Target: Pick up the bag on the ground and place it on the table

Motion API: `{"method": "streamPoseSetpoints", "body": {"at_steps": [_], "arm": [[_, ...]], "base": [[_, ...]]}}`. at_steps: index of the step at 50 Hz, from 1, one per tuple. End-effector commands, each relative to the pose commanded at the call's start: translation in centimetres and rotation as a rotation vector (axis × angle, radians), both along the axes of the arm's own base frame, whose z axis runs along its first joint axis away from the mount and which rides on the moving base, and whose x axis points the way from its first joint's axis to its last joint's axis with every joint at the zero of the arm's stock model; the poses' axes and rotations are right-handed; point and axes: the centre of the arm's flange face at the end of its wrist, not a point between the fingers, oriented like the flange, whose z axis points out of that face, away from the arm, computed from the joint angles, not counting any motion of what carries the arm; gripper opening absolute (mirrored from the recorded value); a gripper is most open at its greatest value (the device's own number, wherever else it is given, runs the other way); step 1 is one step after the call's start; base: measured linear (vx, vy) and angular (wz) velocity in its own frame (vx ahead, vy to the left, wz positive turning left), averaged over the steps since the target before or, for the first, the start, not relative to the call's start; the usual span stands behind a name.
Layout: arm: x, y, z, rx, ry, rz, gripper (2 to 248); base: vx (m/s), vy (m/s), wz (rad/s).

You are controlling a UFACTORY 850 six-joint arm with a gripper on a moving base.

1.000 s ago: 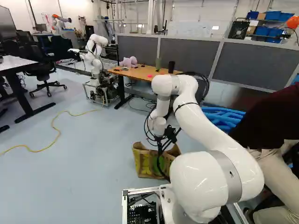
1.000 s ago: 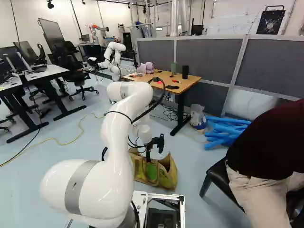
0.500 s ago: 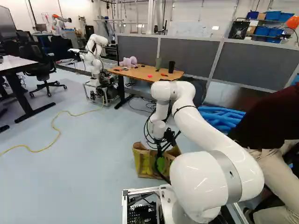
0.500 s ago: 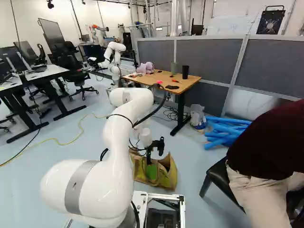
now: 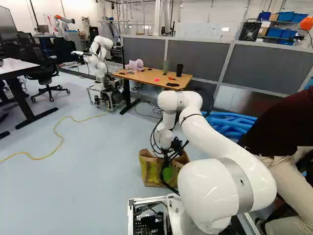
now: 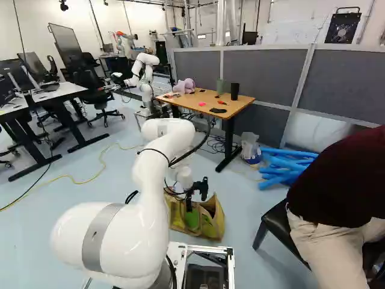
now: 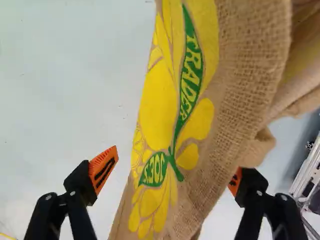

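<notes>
Bag [image 6: 212,224] on the floor [image 5: 93,186], well apart from the table [image 6: 242,106], appears to be at the grasping step. The tool [image 7: 171,175] is spread, with the bag between its fingers; the next move likely calls for closing on it, then lifting. Its long axis runs roughly across the right base view, mouth upward.

The white arm [image 6: 165,131] has sunk at its upper bend, lowering the tool [image 6: 189,206] slightly at the bag [image 6: 215,224] and uncovering, in the left base view, the counter's [image 5: 146,78] flat black thing [image 5: 172,84].
</notes>
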Motion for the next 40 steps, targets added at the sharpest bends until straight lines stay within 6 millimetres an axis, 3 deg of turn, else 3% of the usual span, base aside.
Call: {"method": "streamPoseSetpoints", "body": {"at_steps": [34, 35, 39, 40], "arm": [[-0.1, 0.0, -4.7, 0.000, -0.001, 0.000, 239], [-0.1, 0.0, -4.7, 0.000, -0.001, 0.000, 201], [-0.2, 0.0, -4.8, 0.000, -0.001, 0.000, 201], [-0.2, 0.0, -4.8, 0.000, -0.001, 0.000, 163]], "base": [[0.000, 0.000, 0.000], [0.000, 0.000, 0.000], [0.000, 0.000, 0.000], [0.000, 0.000, 0.000]]}}
